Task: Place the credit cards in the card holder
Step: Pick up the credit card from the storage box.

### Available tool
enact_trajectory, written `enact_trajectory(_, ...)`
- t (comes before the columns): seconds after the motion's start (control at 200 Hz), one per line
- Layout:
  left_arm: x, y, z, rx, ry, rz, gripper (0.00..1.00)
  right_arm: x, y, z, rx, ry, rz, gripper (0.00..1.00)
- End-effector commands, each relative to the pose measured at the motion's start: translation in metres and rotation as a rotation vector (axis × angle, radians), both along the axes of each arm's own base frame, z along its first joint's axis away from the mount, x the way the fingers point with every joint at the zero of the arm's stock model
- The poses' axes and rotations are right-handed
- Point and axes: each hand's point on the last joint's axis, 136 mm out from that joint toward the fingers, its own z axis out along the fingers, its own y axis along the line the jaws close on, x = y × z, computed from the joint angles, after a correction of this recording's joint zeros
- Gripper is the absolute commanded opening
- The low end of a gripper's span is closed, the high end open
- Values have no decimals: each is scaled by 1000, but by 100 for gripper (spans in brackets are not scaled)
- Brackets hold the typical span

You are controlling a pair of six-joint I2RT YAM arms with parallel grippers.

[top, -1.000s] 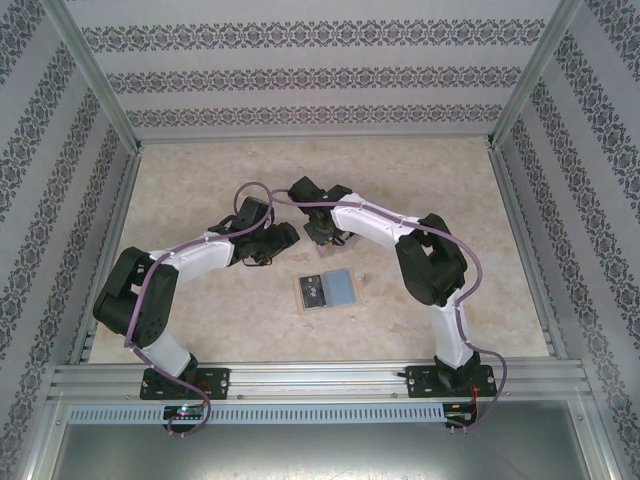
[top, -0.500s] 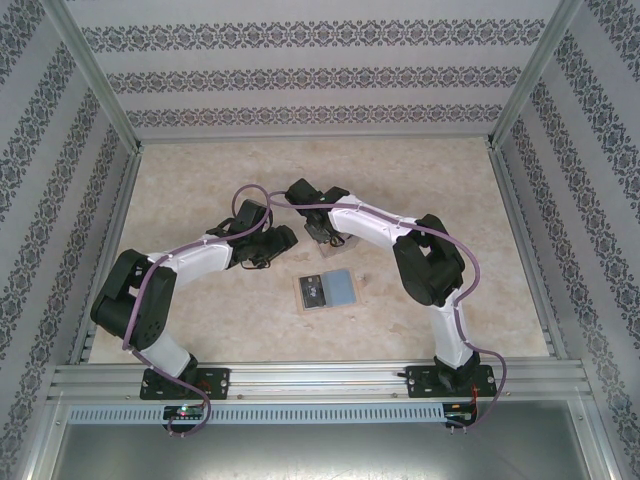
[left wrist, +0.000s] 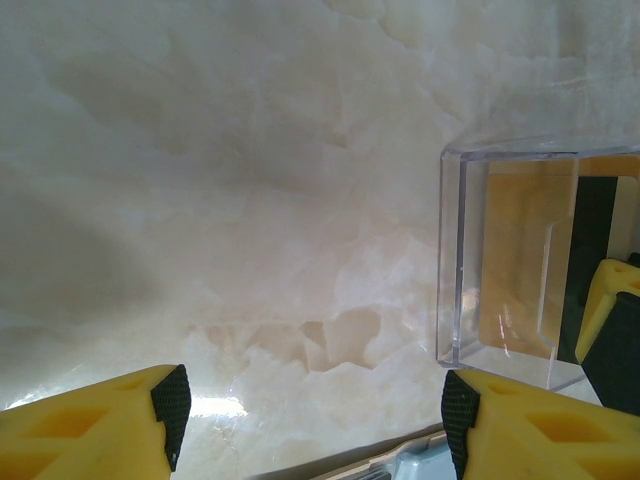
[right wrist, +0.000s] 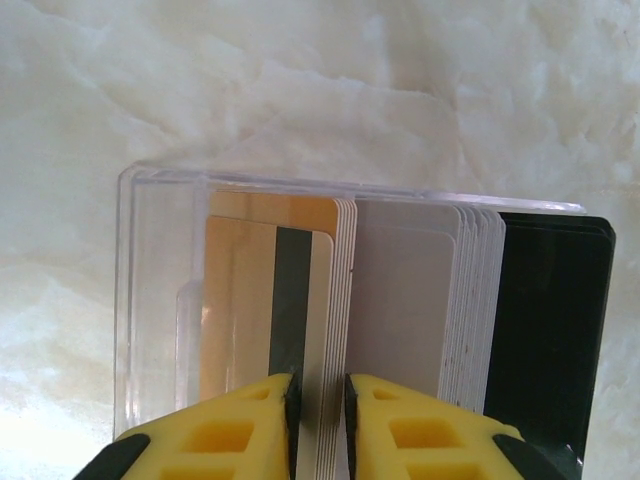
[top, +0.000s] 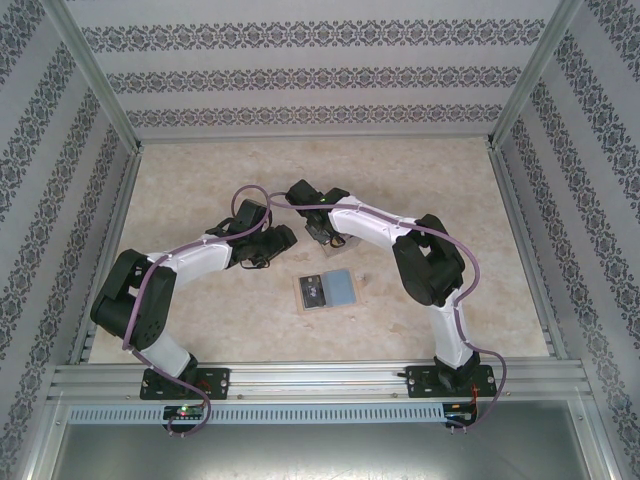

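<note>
- Table [top: 450, 180]: pale marbled top, walled on three sides with patterned paper.
- Clear box [right wrist: 150, 300]: see-through plastic, standing on the table near its middle, under the right arm's wrist. In the left wrist view it stands just beyond the right-hand finger [left wrist: 500, 260].
- Credit cards [right wrist: 400, 320]: packed on edge inside the clear box in three groups: orange-yellow ones with a dark stripe, then white ones, then black ones at the far side.
- Right gripper [right wrist: 320, 400]: lowered onto the box from above, its yellow fingers [right wrist: 250, 425] drawn to a narrow slot and not yet closed on the edges of a few pale credit cards where the orange group meets the white. From above it sits at the box [top: 322, 232].
- Left gripper [left wrist: 315, 400]: released, fingers spread wide over bare table, grasping nothing; it hovers just left of the box [top: 280, 240].
- Card holder [top: 328, 290]: tan, lying opened flat on the table, nearer the arm bases than the box and apart from both grippers; a dark panel on its left half, a bluish one on its right.
</note>
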Motion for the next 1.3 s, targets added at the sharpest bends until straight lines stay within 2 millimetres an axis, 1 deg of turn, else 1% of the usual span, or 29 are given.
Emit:
enact_trajectory(0.0, 1, 5, 5, 1, -21, 8, 69, -3, 1, 16, 17, -21, 4, 23)
enact_trajectory(0.075, 2, 5, 4, 2, -19, 8, 69, -3, 5, 17, 47, -10, 10, 26)
enact_trajectory(0.14, 2, 5, 5, 2, -21, 8, 69, -4, 6, 10, 53, 12, 10, 28)
enact_trajectory(0.245, 2, 5, 6, 2, -24, 12, 69, -7, 7, -4, 34, 54, 26, 28)
enact_trajectory(0.365, 0, 8, 4, 5, -20, 20, 69, -7, 4, -11, -27, 45, 30, 30)
enact_trajectory(0.5, 0, 9, 4, 5, -20, 25, 69, 2, -7, -5, -139, -40, 27, 31)
enact_trajectory(0.61, 1, 8, 4, 2, -20, 23, 69, 7, -10, 2, -172, -84, 35, 30)
enact_trajectory(0.789, 1, 8, 4, 2, -19, 20, 69, 12, -10, 13, -173, -125, 44, 26)
enact_trajectory(1.054, -1, 8, 2, 1, -13, 18, 69, 9, -10, 12, -143, -103, 35, 13)
enact_trajectory(1.134, -2, 9, 1, 2, -8, 16, 69, 9, -11, 12, -130, -95, 22, 12)
enact_trajectory(1.154, -2, 8, 1, 2, -10, 15, 69, 9, -12, 12, -128, -93, 19, 9)
enact_trajectory(1.204, -2, 9, 0, 5, -6, 13, 69, 9, -13, 12, -124, -93, 14, 7)
enact_trajectory(1.269, -2, 9, 0, 5, -5, 13, 69, 8, -13, 14, -119, -95, 13, 0)
enact_trajectory(1.294, -2, 9, 0, 5, -6, 13, 69, 8, -13, 15, -116, -96, 13, 0)
